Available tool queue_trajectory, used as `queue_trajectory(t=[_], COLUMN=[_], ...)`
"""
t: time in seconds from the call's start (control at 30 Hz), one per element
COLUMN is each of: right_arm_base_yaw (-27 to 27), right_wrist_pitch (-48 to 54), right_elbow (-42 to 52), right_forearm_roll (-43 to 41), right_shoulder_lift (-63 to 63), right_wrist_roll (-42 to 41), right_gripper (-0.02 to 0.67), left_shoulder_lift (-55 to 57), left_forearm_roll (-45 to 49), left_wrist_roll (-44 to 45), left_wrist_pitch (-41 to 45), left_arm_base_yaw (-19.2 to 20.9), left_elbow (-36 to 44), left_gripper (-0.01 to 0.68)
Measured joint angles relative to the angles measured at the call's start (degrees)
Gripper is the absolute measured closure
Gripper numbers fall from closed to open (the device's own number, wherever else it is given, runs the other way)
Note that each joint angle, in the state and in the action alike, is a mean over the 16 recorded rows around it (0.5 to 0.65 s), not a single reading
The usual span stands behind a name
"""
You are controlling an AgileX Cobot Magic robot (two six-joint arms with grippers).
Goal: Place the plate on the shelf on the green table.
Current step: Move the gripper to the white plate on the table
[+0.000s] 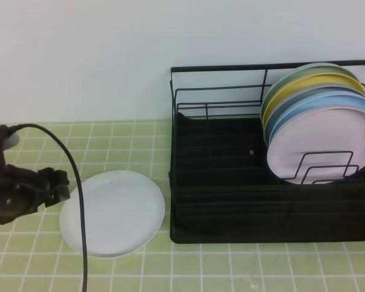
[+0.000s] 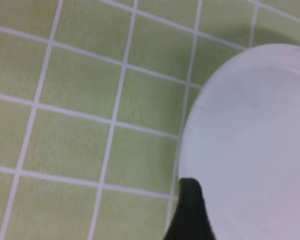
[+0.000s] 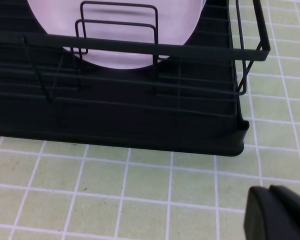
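The white plate (image 1: 112, 213) lies flat on the green table (image 1: 231, 267), just left of the shelf (image 1: 231, 182), a black wire rack. My left gripper (image 1: 62, 185) is open, level with the plate's left rim. In the left wrist view one black fingertip (image 2: 190, 205) sits at the edge of the plate (image 2: 250, 150); the other finger is out of view. My right gripper (image 3: 271, 202) is shut and empty, hovering over the tiles in front of the shelf's corner (image 3: 230, 145). It does not show in the exterior view.
Several coloured plates stand upright at the right end of the rack, a pale pink plate (image 1: 322, 146) in front and a light blue plate (image 1: 353, 106) behind it. The rack's left slots hold nothing. A black cable (image 1: 79, 194) crosses the white plate's left rim.
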Motion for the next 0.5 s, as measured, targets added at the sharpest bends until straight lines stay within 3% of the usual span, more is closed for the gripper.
queue_trajectory(t=[0.5], right_arm_base_yaw=[0.0], right_wrist_pitch=[0.0], right_elbow=[0.0], right_forearm_roll=[0.1], right_shoulder_lift=[0.0], right_wrist_roll=[0.0], right_gripper=[0.651], left_shoulder_lift=[13.4], left_forearm_roll=[-0.7], left_wrist_roll=[3.5], left_wrist_pitch=[-2.5], left_arm_base_yaw=[0.0], left_elbow=[-4.3], left_gripper=[0.214])
